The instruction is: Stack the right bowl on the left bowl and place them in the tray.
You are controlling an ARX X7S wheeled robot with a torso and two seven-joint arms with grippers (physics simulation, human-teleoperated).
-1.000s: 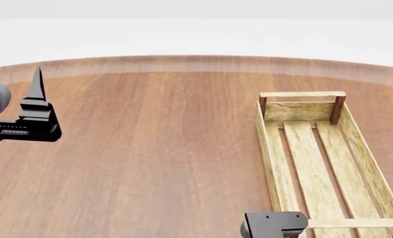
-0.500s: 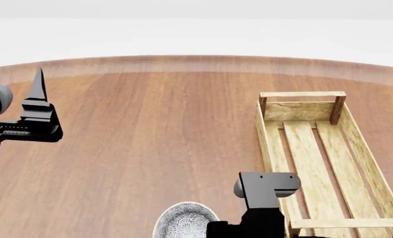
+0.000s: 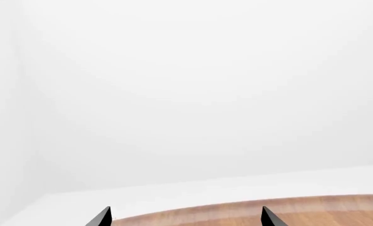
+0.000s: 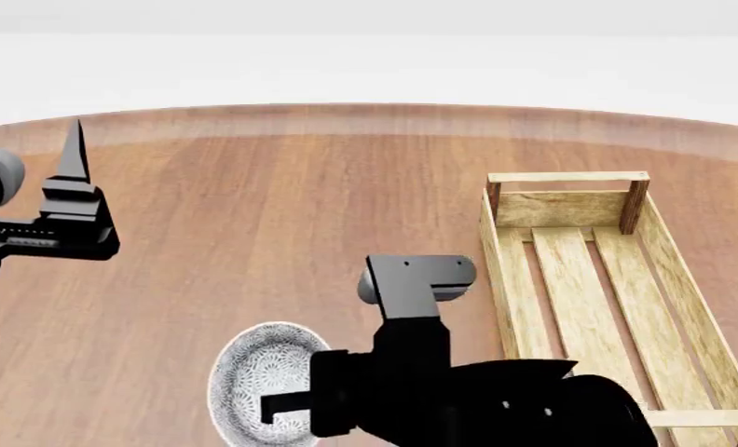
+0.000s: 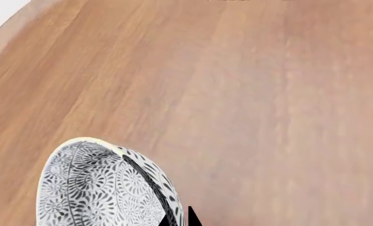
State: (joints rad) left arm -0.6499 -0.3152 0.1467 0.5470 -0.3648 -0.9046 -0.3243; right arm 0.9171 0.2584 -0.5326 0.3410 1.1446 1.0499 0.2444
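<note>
Though gripped, bowl (image 4: 260, 377) outside bare tray (image 4: 593, 307)

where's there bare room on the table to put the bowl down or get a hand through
Widest free patch: the bare wood of the table between the left gripper and the tray, running to the far rim. The tray's slatted floor is bare too. It is crowded near the front, where the right gripper holds the patterned bowl beside the tray's near end.

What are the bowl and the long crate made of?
The bowl looks like glazed ceramic: white with fine dark swirl patterns, though a simulator render leaves that uncertain. The tray looks like pale, unfinished wood: visible grain, separate slats and darker corner posts.
</note>
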